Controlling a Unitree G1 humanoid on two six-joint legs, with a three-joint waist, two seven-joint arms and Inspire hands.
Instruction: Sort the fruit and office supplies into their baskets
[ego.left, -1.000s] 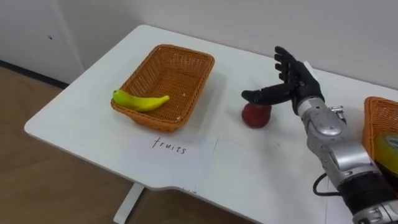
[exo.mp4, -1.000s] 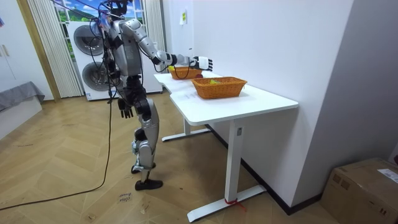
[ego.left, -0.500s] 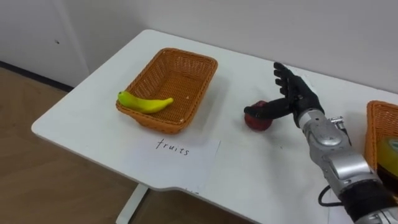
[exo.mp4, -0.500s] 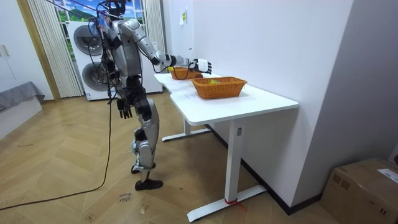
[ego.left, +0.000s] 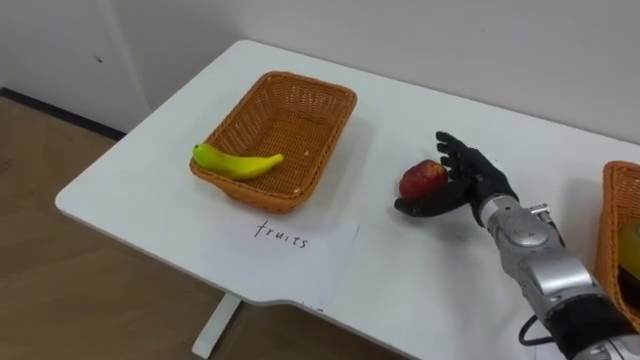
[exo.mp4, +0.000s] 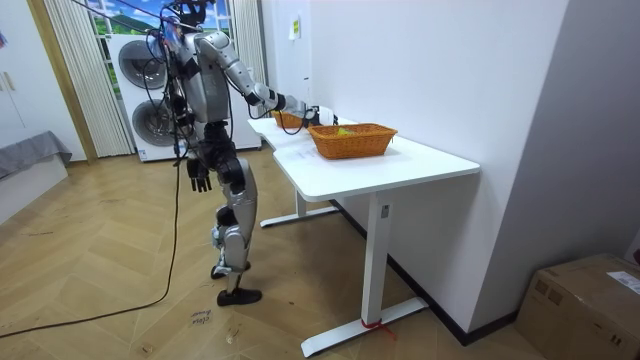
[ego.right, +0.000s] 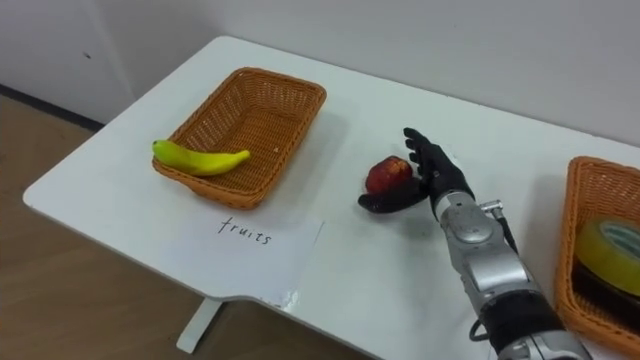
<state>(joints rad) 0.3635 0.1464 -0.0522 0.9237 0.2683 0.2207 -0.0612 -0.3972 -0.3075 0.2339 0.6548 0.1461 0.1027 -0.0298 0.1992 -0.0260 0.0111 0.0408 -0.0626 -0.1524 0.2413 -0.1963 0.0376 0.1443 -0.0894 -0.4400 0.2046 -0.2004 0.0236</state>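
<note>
Apple (ego.left: 422, 180), centre-right of the frame: the one fruit you see outside a basket, lying apart from the fruit basket (ego.left: 270, 195) at upper left. Whether it rests on the white table (ego.left: 400, 280) or is just clear of it cannot be told. The banana (ego.left: 237, 162) already lies in that basket, draped along its near-left rim, so one fruit is sorted; the rest of the basket floor is bare. A handwritten paper label (ego.left: 290, 255) lies on the table just in front of the basket. At the right edge of the frame, the second basket (ego.right: 598, 190) holds what appears to be a roll of tape (ego.right: 608, 246) over a darker item, so at least part of the office supplies looks sorted; the rest of that basket is cut off. By this reading you are in the later part of the task: the apple must yet be carried up-left and set in beside the banana. The right hand (ego.left: 465, 188) enters from lower right with the forearm low over the table, the thumb along the apple's near side and the fingers open beside it, not yet grasping it. In the room view the robot stands at the table's end on the room view's left, with the right arm stretched over the top. The left hand (exo.mp4: 201, 178) hangs beside the hip.
</note>
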